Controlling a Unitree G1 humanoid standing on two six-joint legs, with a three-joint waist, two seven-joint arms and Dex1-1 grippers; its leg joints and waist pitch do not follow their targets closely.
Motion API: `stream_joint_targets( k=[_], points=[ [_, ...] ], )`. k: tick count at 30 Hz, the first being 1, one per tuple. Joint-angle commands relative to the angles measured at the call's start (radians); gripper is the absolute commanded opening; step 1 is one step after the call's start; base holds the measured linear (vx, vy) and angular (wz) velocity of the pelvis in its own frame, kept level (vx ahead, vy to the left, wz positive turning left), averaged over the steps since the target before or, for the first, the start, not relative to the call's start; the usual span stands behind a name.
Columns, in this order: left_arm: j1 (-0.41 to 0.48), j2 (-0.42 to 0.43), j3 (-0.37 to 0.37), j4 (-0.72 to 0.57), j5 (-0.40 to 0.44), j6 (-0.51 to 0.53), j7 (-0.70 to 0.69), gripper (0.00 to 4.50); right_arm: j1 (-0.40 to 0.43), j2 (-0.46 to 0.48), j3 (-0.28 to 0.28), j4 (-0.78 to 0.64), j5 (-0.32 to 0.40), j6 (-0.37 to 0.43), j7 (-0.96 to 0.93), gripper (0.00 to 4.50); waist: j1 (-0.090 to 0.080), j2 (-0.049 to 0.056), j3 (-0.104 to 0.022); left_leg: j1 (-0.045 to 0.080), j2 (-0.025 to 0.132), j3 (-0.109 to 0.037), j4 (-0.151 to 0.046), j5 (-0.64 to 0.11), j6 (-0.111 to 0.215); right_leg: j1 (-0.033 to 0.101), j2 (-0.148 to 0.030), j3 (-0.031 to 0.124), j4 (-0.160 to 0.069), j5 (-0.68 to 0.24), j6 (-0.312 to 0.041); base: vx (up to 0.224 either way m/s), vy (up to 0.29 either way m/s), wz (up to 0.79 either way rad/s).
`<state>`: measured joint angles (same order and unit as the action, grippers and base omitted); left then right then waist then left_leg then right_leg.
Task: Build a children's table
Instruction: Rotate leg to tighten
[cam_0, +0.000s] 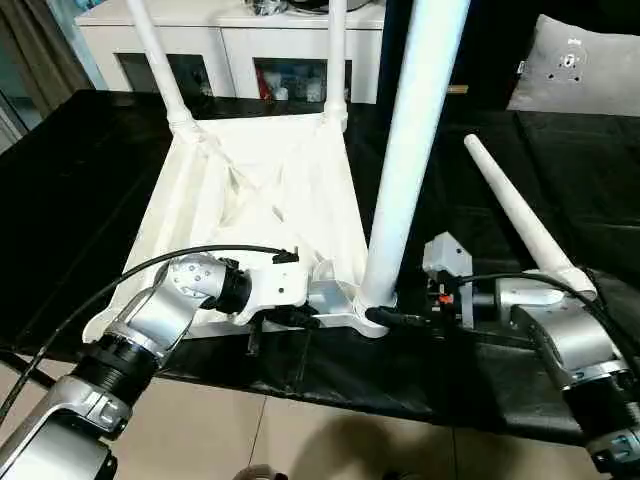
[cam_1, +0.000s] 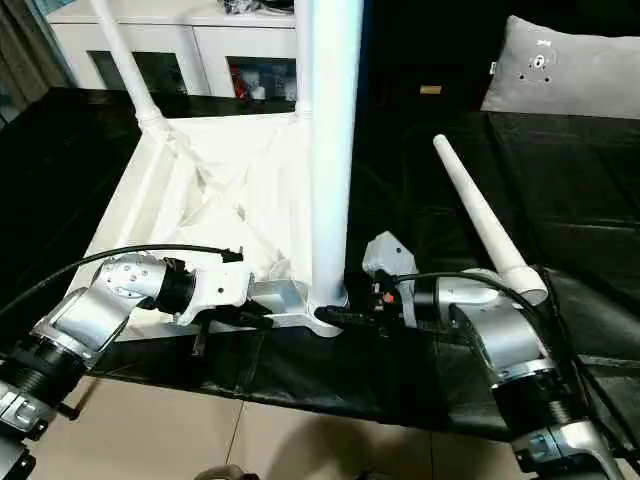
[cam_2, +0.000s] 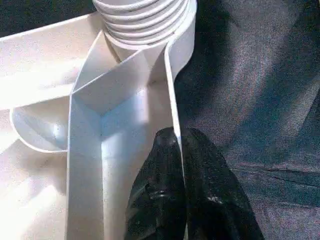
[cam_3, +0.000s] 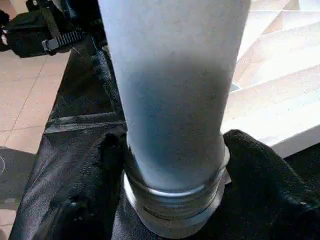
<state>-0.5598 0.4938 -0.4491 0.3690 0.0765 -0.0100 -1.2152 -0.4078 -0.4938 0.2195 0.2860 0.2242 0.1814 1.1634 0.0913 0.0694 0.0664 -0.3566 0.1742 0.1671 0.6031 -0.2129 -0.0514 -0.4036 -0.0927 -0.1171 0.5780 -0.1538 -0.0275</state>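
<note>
From up by the robot's head, I see the white table top (cam_0: 270, 200) lying upside down on the black work surface (cam_0: 90, 180). Two legs (cam_0: 160, 65) stand in the far corners. A third leg (cam_0: 415, 150) stands in the near right corner. The right gripper (cam_0: 385, 317) is at the bottom of that leg, with its black fingers closed around it. The left gripper (cam_0: 300, 318) is at the near edge of the table top, just beside that same corner. A fourth leg (cam_1: 485, 220) lies loose on the black cover, to the right, above the right arm. A grey cushion (cam_1: 570, 70) sits far back on the right, and a white cabinet (cam_0: 230, 45) stands behind the table.

In the left wrist view, the two black fingers (cam_2: 155, 200) pinch the thin white rim of the table top (cam_2: 172, 115), one on each side. The ridged end of the leg (cam_2: 142, 15) sits in the corner socket just past them.

In the right wrist view, the big white leg (cam_3: 175, 100) stands very close. The black fingers (cam_3: 265, 170) hug its ridged bottom from both sides. The ribbed table top (cam_3: 270, 75) is behind it, and tan floor (cam_3: 25, 100) shows past the cover.
</note>
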Motion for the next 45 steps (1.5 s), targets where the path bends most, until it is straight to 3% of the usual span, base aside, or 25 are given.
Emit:
stream_joint_targets(
  k=[1,8,11,14,15,17,20,23,25,26,28,30,33,35,36,37,45],
  points=[
    [0.001,0.002,-0.046,-0.007,0.024,-0.03,-0.044,0.0,-0.015,0.008,0.017,0.009,-0.006,-0.01,0.009,2.87,-0.003,-0.009,-0.078,-0.002,0.056,-0.014,-0.069,-0.12,0.084,0.063,-0.067,0.059,-0.053,-0.236,-0.21,0.0,0.0,0.0],
    [0.003,0.005,-0.045,-0.005,0.025,-0.032,-0.05,0.0,-0.012,0.016,0.021,0.018,-0.006,-0.011,0.017,2.72,-0.004,-0.008,-0.076,-0.003,0.056,-0.014,-0.068,-0.118,0.082,0.062,-0.066,0.058,-0.054,-0.245,-0.206,0.0,0.0,0.0],
    [0.008,0.006,-0.041,-0.01,0.022,-0.022,-0.048,0.0,0.011,0.014,0.019,-0.01,0.007,0.006,0.023,2.72,-0.004,-0.012,-0.076,-0.003,0.056,-0.013,-0.068,-0.113,0.088,0.062,-0.066,0.059,-0.053,-0.239,-0.206,0.0,0.0,0.0],
    [0.025,-0.01,-0.017,-0.036,-0.004,0.035,-0.024,0.0,0.063,0.026,0.006,-0.067,0.033,0.055,-0.004,2.72,-0.002,-0.012,-0.074,-0.002,0.059,-0.013,-0.069,-0.109,0.093,0.061,-0.066,0.06,-0.052,-0.233,-0.21,0.0,0.0,0.0],
    [0.031,-0.024,-0.003,-0.053,-0.015,0.075,0.001,0.0,0.079,0.045,-0.006,-0.084,0.041,0.091,-0.048,2.72,-0.003,-0.018,-0.074,-0.002,0.059,-0.012,-0.07,-0.108,0.093,0.061,-0.066,0.061,-0.052,-0.234,-0.209,0.0,0.0,0.0],
    [0.036,-0.054,0.022,-0.075,-0.032,0.137,0.049,0.0,0.099,0.088,-0.028,-0.099,0.043,0.144,-0.143,2.7,-0.005,-0.015,-0.069,-0.004,0.059,-0.013,-0.073,-0.115,0.088,0.06,-0.066,0.061,-0.056,-0.261,-0.203,0.0,0.0,0.0],
    [0.037,-0.099,0.051,-0.09,-0.041,0.2,0.123,0.0,0.109,0.145,-0.045,-0.099,0.018,0.169,-0.264,2.7,-0.019,-0.014,-0.054,0.008,0.05,-0.014,-0.082,-0.226,0.039,0.053,-0.066,0.054,-0.085,-0.468,-0.141,0.0,0.0,0.0],
    [0.035,-0.202,0.092,-0.103,-0.043,0.316,0.273,0.0,0.104,0.268,-0.087,-0.075,-0.02,0.203,-0.489,2.7,-0.038,-0.011,-0.049,0.012,0.043,-0.019,-0.084,-0.274,0.018,0.049,-0.066,0.048,-0.101,-0.563,-0.094,0.0,0.0,0.0],
    [0.034,-0.225,0.097,-0.103,-0.04,0.336,0.305,0.0,0.099,0.292,-0.099,-0.066,-0.026,0.205,-0.534,2.69,-0.059,-0.014,-0.048,0.006,0.037,-0.024,-0.083,-0.293,0.017,0.051,-0.066,0.039,-0.11,-0.603,-0.059,0.0,0.0,0.0],
    [0.033,-0.286,0.1,-0.111,-0.024,0.379,0.379,0.0,0.069,0.359,-0.144,-0.024,-0.031,0.208,-0.659,2.69,-0.07,-0.013,-0.049,0.004,0.037,-0.024,-0.082,-0.296,0.022,0.05,-0.064,0.039,-0.112,-0.601,-0.056,0.0,0.0,0.0],
    [0.034,-0.315,0.1,-0.12,-0.017,0.398,0.409,0.0,0.055,0.382,-0.161,-0.004,-0.035,0.209,-0.709,2.69,-0.079,-0.012,-0.053,0.002,0.036,-0.026,-0.082,-0.286,0.029,0.053,-0.065,0.037,-0.112,-0.569,-0.06,0.0,0.0,0.0],
    [0.036,-0.353,0.099,-0.14,-0.01,0.424,0.444,0.0,0.039,0.401,-0.166,0.015,-0.061,0.192,-0.76,2.69,-0.088,-0.011,-0.053,-0.004,0.038,-0.027,-0.082,-0.27,0.044,0.053,-0.063,0.039,-0.108,-0.516,-0.078,0.0,0.0,0.0],
    [0.044,-0.373,0.08,-0.174,-0.004,0.436,0.451,0.0,0.031,0.404,-0.147,0.023,-0.106,0.179,-0.797,2.69,-0.088,-0.012,-0.061,-0.011,0.042,-0.024,-0.081,-0.21,0.065,0.058,-0.063,0.048,-0.091,-0.405,-0.118,0.0,0.0,0.0],
    [0.044,-0.366,0.075,-0.173,0.008,0.432,0.455,0.0,0.034,0.411,-0.158,0.021,-0.091,0.181,-0.791,2.69,-0.088,-0.013,-0.065,-0.012,0.042,-0.021,-0.076,-0.165,0.081,0.059,-0.062,0.051,-0.081,-0.322,-0.151,0.0,0.0,0.0],
    [0.044,-0.35,0.073,-0.168,0.025,0.428,0.462,0.0,0.039,0.419,-0.176,0.015,-0.082,0.184,-0.799,3.23,-0.086,-0.015,-0.067,-0.014,0.042,-0.02,-0.073,-0.137,0.095,0.061,-0.063,0.052,-0.075,-0.28,-0.171,0.0,0.0,0.0],
    [0.042,-0.339,0.073,-0.164,0.033,0.427,0.465,0.0,0.04,0.42,-0.183,0.013,-0.079,0.181,-0.803,3.37,-0.086,-0.013,-0.067,-0.014,0.042,-0.018,-0.072,-0.125,0.104,0.061,-0.064,0.053,-0.072,-0.259,-0.183,0.0,0.0,0.0],
    [0.033,-0.243,0.083,-0.123,0.055,0.372,0.413,0.0,0.092,0.325,-0.192,-0.058,-0.038,0.12,-0.646,4.09,-0.065,-0.01,-0.069,-0.014,0.048,-0.016,-0.068,-0.081,0.13,0.062,-0.061,0.053,-0.06,-0.189,-0.201,0.0,0.0,0.0]
  ],
)
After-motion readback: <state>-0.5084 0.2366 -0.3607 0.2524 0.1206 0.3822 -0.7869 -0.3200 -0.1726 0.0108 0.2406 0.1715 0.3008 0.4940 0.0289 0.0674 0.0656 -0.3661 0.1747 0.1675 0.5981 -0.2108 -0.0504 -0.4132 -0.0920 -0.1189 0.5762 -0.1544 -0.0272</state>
